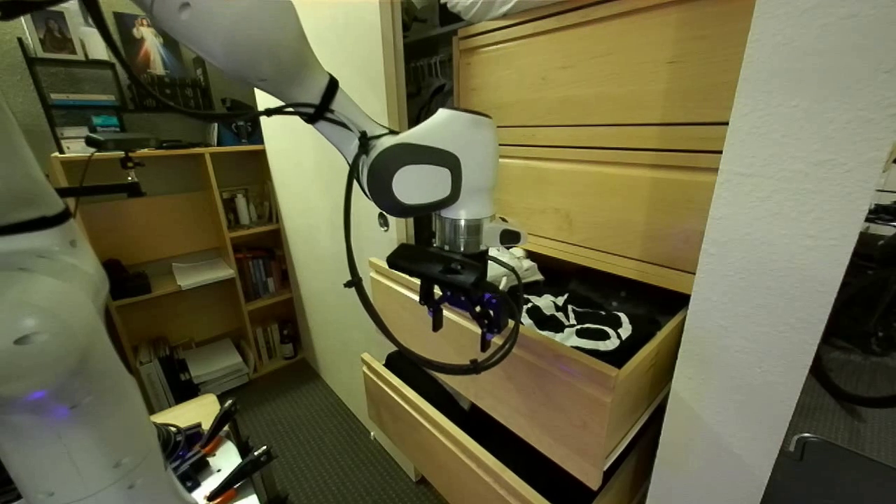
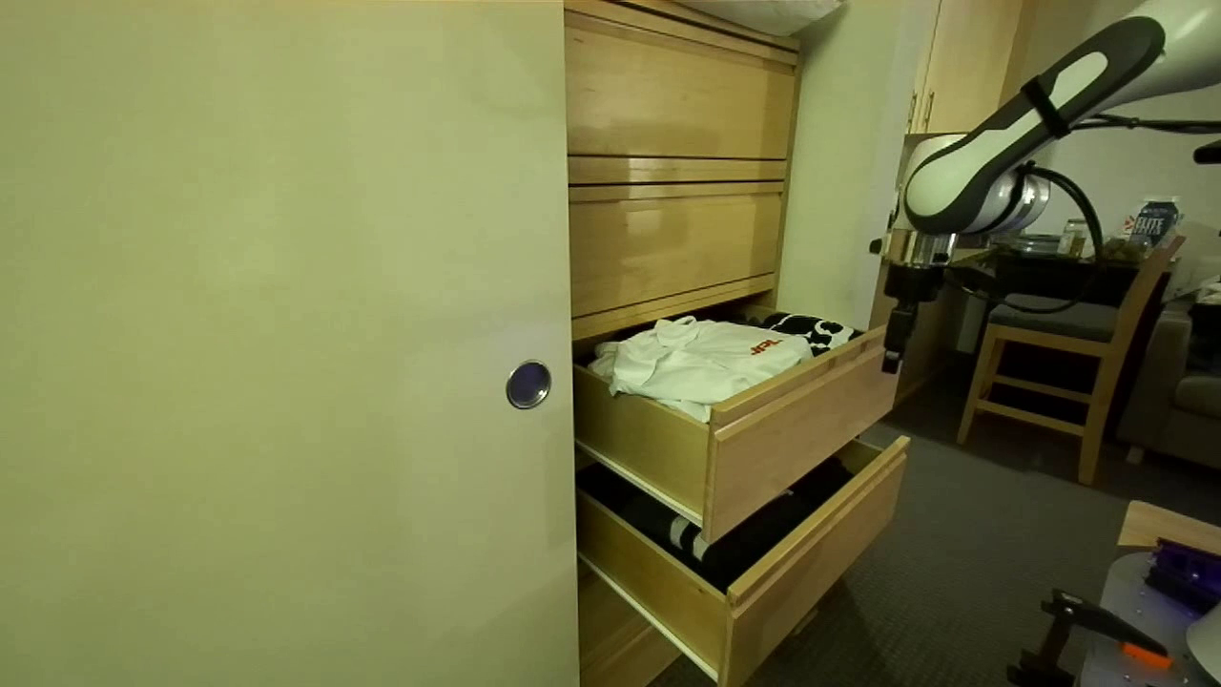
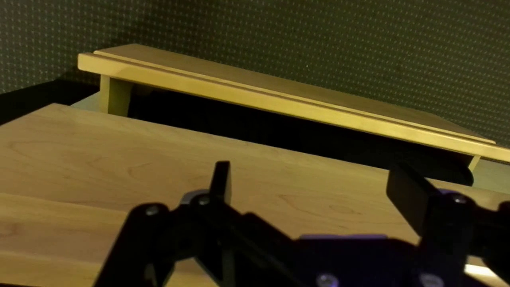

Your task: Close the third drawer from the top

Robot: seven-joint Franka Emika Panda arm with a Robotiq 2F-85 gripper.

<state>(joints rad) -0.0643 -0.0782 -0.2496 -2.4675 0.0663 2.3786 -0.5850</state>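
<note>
Dark carpet (image 1: pixel 315 420) lay between the edge of the desk (image 1: pixel 192 409), where clamps (image 1: pixel 241 472) sat, and the chest of drawers (image 2: pixel 682 86); a bookshelf (image 1: pixel 150 224) was farther back. Well apart from the nearest corner of the desk, the third drawer (image 1: pixel 539 385) from the top stood out of the chest, and the fourth drawer (image 2: pixel 820 563) below it also. My fingers (image 3: pixel 410 195) were wide apart, with nothing held, near the front of the third drawer; whether they touched it, I could not tell.

I judged this drawer rather heavy, because it carried a white shirt (image 2: pixel 711 363) and a dark garment (image 1: pixel 574 325), but a pale runner (image 2: pixel 639 482) showed under its side, so probably it would slide easily. Its wood looked stiff and smooth, perhaps slippery for me. A grasp seemed not necessary: better was to press flat near the middle of the front, because pressing at one corner might twist it. The soft shirt could catch under the second drawer (image 1: pixel 609 203).
</note>
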